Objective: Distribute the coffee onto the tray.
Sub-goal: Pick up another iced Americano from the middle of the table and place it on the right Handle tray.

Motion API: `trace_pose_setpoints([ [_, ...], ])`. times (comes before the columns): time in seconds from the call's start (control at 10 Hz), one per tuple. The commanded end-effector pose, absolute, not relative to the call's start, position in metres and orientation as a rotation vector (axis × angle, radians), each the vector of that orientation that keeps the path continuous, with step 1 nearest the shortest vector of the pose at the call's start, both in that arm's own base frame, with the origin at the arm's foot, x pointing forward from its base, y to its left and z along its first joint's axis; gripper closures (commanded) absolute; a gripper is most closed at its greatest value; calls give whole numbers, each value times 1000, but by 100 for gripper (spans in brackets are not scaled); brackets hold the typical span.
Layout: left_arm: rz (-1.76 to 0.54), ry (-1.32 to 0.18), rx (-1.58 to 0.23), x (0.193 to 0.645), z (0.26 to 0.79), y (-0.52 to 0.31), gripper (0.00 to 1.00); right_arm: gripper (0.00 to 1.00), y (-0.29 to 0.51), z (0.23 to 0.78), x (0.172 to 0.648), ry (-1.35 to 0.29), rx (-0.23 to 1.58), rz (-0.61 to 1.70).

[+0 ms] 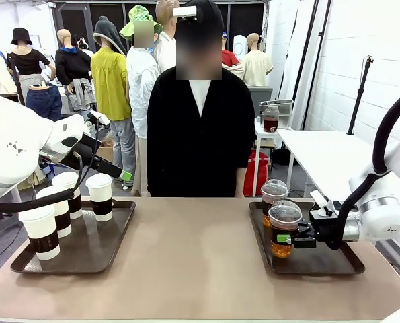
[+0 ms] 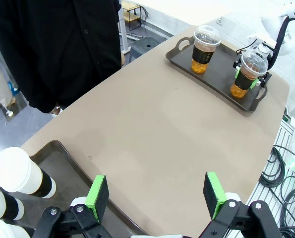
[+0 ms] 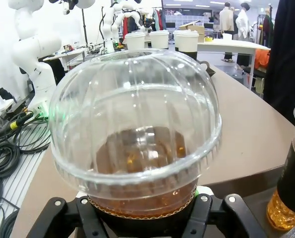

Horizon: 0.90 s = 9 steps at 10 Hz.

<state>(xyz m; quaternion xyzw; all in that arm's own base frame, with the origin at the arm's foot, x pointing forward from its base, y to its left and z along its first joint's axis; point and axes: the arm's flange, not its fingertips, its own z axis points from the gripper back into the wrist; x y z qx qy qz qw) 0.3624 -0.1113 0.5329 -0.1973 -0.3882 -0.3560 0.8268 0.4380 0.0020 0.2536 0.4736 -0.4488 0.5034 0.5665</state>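
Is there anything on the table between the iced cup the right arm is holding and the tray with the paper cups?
Nothing visible does. The right gripper holds the near iced cup; bare tabletop lies between it and the left tray.

Matt tan worktop [image 1: 200, 256], smooth. On it, two dark plastic trays [image 1: 85, 252], faintly glossy. On the left one, white paper cups [image 1: 40, 232] with dark sleeves, matt lids. On the right one, clear glossy plastic cups [image 1: 284, 229], ribbed domes gleaming. Beside those, black jaws with green rubbery pads [image 2: 97, 197].
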Motion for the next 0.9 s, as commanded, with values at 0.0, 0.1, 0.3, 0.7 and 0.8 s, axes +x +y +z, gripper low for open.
trace_pose_setpoints([
  [0.0, -755, -820, -425, 363, 532, -110, 0, 39, -5, 254, 443, -1063, 1135, 1214],
  [0.1, -755, -820, -425, 363, 532, -110, 0, 39, -4, 253, 445, -1059, 1134, 1213],
  [0.3, -755, -820, -425, 363, 532, -110, 0, 39, -4, 248, 447, -1043, 1120, 1213],
  [0.7, -755, -820, -425, 363, 532, -110, 0, 39, -7, 238, 452, -1037, 1124, 1193],
  [0.8, -755, -820, -425, 363, 532, -110, 0, 39, -8, 236, 452, -1013, 1120, 1185],
])
